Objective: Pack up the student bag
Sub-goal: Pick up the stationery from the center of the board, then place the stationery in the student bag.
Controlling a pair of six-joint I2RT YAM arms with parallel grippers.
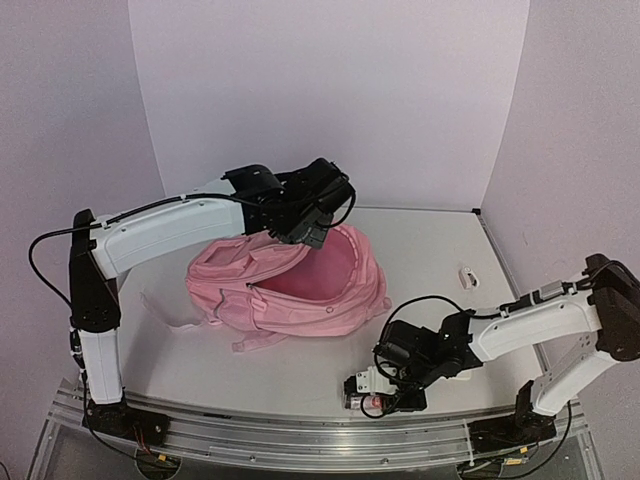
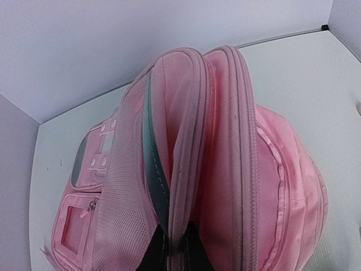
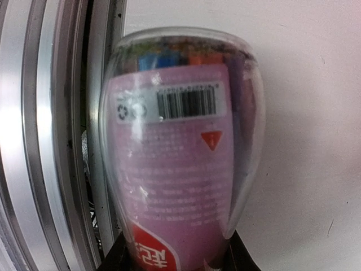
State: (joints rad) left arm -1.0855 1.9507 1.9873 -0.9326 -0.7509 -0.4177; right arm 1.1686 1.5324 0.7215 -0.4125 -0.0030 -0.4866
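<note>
From above, the bag (image 1: 300,295) lies mid-table (image 1: 430,240), mouth gaping upward, with bare surface all round it and widest on the right. The left gripper (image 1: 310,235) is at its raised back rim. The right gripper (image 1: 372,392) sits low at the near edge, just beside the rail (image 1: 300,430), on a clear pack (image 1: 355,385). The left wrist view shows dark fingers (image 2: 194,248) clamped tight on the bag's zip-edged rim. In the right wrist view the pack stands between the fingers (image 3: 121,257), its edge close to the rail; whether they already squeeze it I cannot tell.
</note>
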